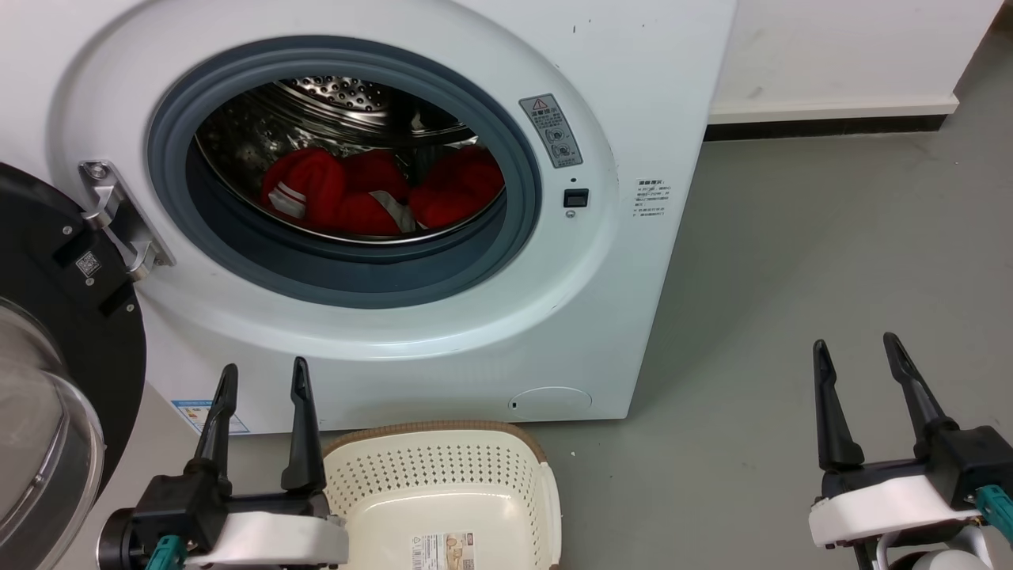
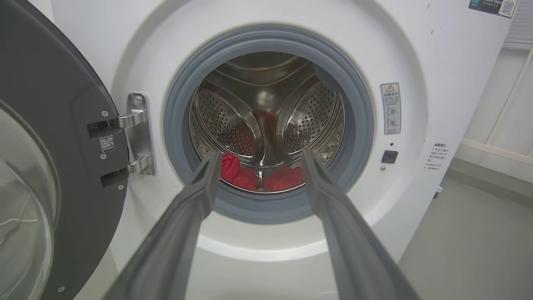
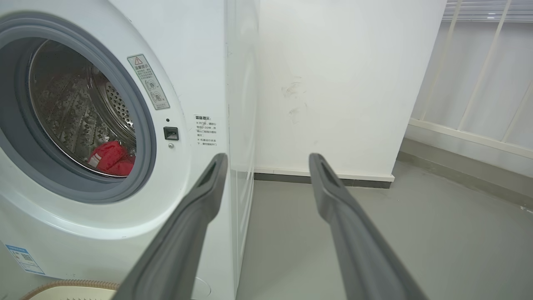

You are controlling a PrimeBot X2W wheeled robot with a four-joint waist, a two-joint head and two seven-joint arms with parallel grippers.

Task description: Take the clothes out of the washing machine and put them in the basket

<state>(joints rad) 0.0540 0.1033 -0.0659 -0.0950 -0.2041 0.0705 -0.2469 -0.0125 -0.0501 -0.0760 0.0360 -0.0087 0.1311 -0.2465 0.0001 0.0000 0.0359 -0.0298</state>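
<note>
The white washing machine (image 1: 633,71) stands with its black-framed glass door (image 1: 47,372) swung open to the left. Red clothes (image 1: 380,194) with white stripes lie low in the steel drum, also seen as red clothes (image 2: 245,175) and clothes (image 3: 110,158) through the wrist views. The cream basket (image 1: 443,467) sits empty on the floor below the porthole. My left gripper (image 1: 265,376) is open, low at the left beside the basket, pointing at the porthole. My right gripper (image 1: 859,352) is open over the bare floor at the right, holding nothing.
Grey floor (image 1: 831,261) stretches to the right of the washer, ending at a white wall (image 1: 839,47) with a dark skirting. The open door and its metal hinge (image 1: 119,222) crowd the left side. A white railing (image 3: 479,83) stands far right.
</note>
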